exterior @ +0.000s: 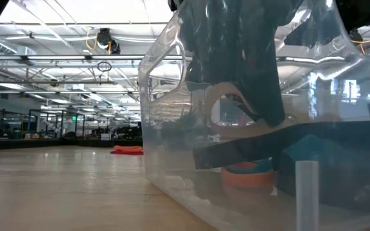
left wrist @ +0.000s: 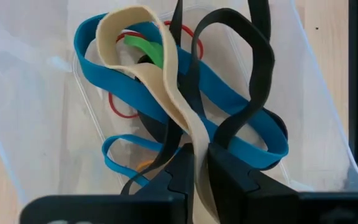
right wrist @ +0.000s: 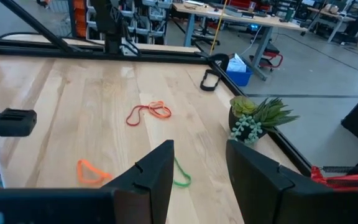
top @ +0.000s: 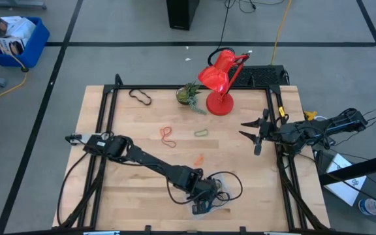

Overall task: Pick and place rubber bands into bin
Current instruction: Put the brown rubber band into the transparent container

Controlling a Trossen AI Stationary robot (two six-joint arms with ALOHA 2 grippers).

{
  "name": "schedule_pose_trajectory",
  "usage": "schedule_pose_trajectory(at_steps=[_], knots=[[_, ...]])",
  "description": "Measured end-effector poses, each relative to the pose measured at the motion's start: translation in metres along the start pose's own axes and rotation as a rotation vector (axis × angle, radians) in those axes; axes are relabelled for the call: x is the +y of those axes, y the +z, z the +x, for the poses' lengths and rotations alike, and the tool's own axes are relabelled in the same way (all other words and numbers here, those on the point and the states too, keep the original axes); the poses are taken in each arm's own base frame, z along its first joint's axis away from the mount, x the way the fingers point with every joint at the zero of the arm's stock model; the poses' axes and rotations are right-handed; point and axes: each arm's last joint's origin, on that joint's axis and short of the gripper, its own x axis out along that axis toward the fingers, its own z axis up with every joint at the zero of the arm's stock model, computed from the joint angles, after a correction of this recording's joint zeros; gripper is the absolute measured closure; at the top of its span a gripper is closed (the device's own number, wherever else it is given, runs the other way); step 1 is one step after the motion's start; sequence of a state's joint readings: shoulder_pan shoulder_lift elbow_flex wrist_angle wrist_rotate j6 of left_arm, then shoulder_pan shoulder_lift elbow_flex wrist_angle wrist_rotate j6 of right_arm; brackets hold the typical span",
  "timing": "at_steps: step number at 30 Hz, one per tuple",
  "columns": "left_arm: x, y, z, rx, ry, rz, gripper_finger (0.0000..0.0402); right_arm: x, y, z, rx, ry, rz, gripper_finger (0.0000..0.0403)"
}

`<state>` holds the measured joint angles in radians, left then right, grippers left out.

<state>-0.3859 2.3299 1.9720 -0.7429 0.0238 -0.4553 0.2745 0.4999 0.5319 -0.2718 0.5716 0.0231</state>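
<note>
While the tan band (left wrist: pixel 166 93) is pinched narrowly by the left gripper (left wrist: pixel 199 165), it's dangled over the bin (left wrist: pixel 36 124).
Fingers should be opened fully, then lifted straight; right gripper (right wrist: pixel 197 168) is parked wide.

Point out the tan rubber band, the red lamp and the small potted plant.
tan rubber band (left wrist: pixel 166 81): left wrist view, on its flat middle strip.
red lamp (top: pixel 215 77): high view, on its shade.
potted plant (right wrist: pixel 257 118): right wrist view, on its green leaves.
</note>
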Motion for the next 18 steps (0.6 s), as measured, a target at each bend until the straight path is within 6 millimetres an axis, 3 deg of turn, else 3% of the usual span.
schedule_pose_trajectory(at_steps=[9, 18], knots=[[0.004, 0.0019, -0.0001, -0.001, 0.003, -0.012, 0.0318, 0.0, 0.0005, 0.0, -0.005, 0.0, 0.003, 0.0259], [0.0046, 0.0029, -0.0019, 0.01, -0.032, 0.004, 0.0223, 0.0, 0.0005, 0.0, -0.005, 0.0, 0.003, 0.0259]])
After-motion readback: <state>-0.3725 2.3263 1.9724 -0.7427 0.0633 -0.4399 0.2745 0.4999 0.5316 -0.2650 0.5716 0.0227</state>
